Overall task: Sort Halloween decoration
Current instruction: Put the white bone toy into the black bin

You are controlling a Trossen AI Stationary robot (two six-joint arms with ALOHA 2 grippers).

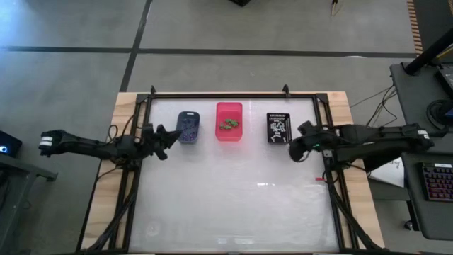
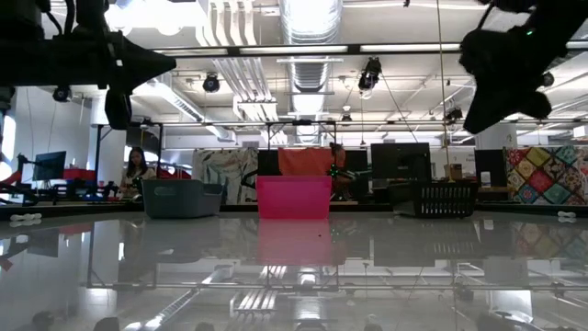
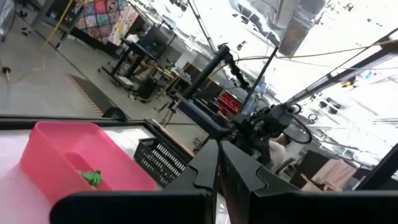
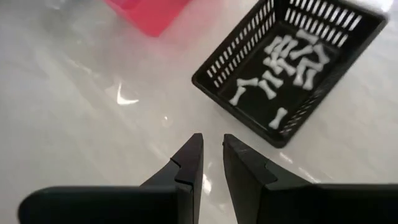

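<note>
Three bins stand in a row at the table's far side. A blue-grey bin (image 1: 187, 127) holds purple trinkets. Green trinkets (image 3: 92, 177) lie in a pink bin (image 1: 228, 120). A black slatted bin (image 4: 292, 68) holds several white bone trinkets (image 4: 283, 62). My left gripper (image 1: 167, 139) hangs shut just left of the blue-grey bin, above the table. My right gripper (image 4: 212, 140) hovers near the black bin's right near corner, tipped downward. Its fingers stand a narrow gap apart with nothing between them.
A glossy white table top (image 1: 233, 191) stretches bare from the bins to the near edge, bounded by a black rail frame (image 1: 219, 94). Desks with a keyboard (image 1: 439, 180) stand beyond the right edge. A person (image 2: 136, 170) sits far off in the room behind.
</note>
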